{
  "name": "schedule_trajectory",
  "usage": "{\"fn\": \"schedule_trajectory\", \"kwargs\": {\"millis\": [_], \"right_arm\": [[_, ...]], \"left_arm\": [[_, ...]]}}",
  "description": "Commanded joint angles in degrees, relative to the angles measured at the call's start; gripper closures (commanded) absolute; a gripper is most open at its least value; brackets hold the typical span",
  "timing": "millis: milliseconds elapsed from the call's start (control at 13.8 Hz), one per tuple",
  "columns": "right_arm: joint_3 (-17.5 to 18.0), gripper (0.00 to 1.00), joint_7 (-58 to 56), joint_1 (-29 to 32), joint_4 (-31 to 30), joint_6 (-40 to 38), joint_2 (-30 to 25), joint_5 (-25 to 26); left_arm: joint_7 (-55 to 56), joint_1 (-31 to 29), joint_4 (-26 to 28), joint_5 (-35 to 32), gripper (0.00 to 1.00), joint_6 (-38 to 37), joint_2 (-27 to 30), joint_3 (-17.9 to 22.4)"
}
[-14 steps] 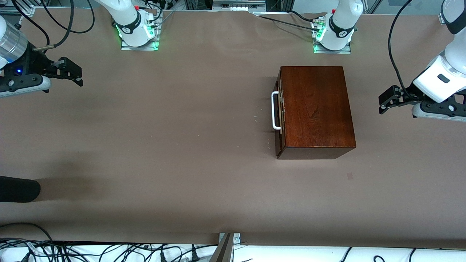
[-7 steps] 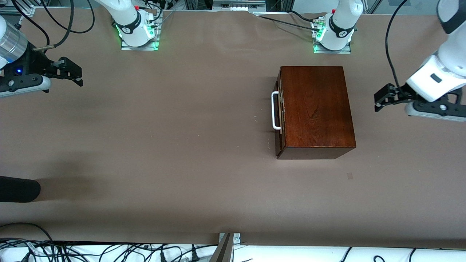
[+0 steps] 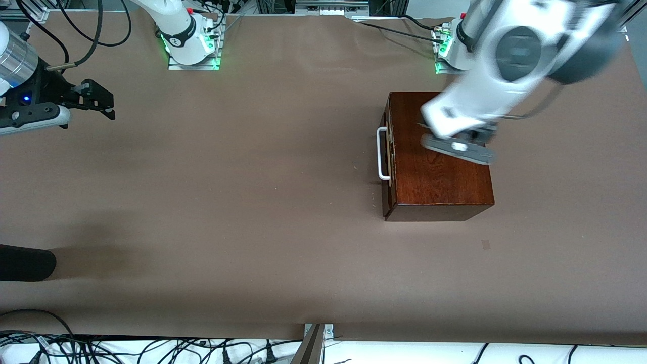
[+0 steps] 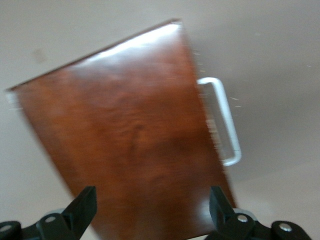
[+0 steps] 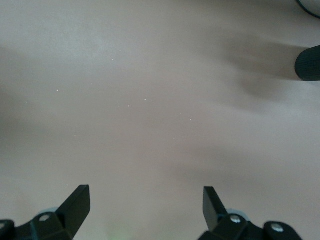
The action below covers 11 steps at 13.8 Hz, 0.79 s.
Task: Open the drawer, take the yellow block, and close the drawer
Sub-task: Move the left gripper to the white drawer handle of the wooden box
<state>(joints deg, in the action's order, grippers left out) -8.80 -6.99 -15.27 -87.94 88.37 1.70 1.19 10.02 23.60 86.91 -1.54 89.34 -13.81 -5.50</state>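
Observation:
The dark reddish-brown wooden box (image 3: 445, 177) stands on the table, toward the left arm's end. Its drawer (image 3: 388, 167) is pushed in, and the white bar handle (image 3: 382, 153) faces the right arm's end. My left gripper (image 4: 152, 198) hangs open over the box top (image 4: 130, 145), nothing between its fingers (image 4: 86, 200); the handle (image 4: 224, 120) shows beside it. In the front view the blurred left hand (image 3: 457, 136) covers part of the lid. At its own end of the table my right gripper (image 3: 109, 106) waits open over bare table (image 5: 145, 197). The yellow block is hidden.
A black rounded object (image 3: 25, 263) lies at the right arm's end near the front camera, also seen in the right wrist view (image 5: 307, 62). Both arm bases (image 3: 192, 45) (image 3: 462, 50) stand along the table's back edge. Cables (image 3: 151, 349) lie past the front edge.
My left arm has swung in fast from its end of the table to over the box top. The right arm, the box and the drawer have not moved.

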Motion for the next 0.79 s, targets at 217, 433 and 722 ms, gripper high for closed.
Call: {"fn": "schedule_trajectory", "kwargs": {"millis": [217, 433, 722], "right_arm": [[0.1, 0.0, 0.7, 0.1, 0.5, -0.6, -0.2, -0.1], [0.1, 0.0, 0.7, 0.0, 0.5, -0.6, -0.2, -0.1], [0.1, 0.0, 0.7, 0.0, 0.4, -0.7, -0.2, -0.1]], "left_arm": [[16.6, 8.9, -4.4, -1.3, 0.0, 10.6, -10.3, 0.8], [21.2, 11.0, -3.9, -3.1, 0.0, 12.9, -16.1, 0.8], [24.7, 13.1, -3.8, -8.7, 0.0, 13.3, -18.2, 0.8]]}}
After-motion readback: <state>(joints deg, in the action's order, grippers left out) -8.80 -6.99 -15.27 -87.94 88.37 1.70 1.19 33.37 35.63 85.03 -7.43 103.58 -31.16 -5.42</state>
